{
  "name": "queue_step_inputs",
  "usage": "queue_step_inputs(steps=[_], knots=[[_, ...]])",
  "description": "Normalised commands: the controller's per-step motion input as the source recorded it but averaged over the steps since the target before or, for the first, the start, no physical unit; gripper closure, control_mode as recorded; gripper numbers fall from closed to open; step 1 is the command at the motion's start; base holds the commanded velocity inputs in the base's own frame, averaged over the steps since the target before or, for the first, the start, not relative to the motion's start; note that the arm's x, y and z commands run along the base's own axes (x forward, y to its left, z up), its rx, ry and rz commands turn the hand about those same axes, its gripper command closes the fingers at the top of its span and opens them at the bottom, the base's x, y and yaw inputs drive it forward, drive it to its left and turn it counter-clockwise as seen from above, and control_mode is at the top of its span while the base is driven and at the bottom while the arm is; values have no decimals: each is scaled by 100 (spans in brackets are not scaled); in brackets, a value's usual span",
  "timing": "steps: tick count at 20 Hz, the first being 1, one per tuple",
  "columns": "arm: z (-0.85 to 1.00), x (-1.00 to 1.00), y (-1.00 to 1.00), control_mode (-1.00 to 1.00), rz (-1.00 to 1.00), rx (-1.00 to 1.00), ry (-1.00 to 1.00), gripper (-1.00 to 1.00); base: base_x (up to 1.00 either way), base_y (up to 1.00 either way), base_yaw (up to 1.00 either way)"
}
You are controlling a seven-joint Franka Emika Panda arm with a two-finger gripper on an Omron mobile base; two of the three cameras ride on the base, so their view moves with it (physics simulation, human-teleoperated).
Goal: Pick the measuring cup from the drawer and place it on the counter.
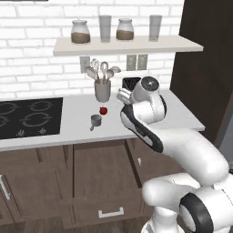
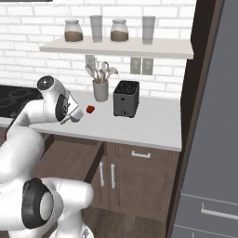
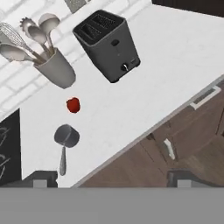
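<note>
The measuring cup (image 3: 66, 135) stands upright on the tabletop (image 3: 175, 65), with its long handle pointing to the tabletop edge. A small red tomato (image 3: 73, 105) lies near it, between the cup and the utensil holder (image 3: 56, 70). The black toaster (image 3: 108, 46) is well apart from the cup, beyond the tomato. My claw (image 3: 111, 177) is above the tabletop edge, fingers wide apart, holding nothing. The drawer (image 1: 98, 166) below the cup looks partly open.

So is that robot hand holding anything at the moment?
No. The gripper holds nothing; its fingertips stand apart, and the measuring cup sits alone on the counter.
</note>
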Motion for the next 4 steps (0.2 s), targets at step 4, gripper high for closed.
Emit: queue_step_inputs(steps=[4], knots=[[36, -79, -57, -100, 0, 21, -20, -100, 0, 0, 0]])
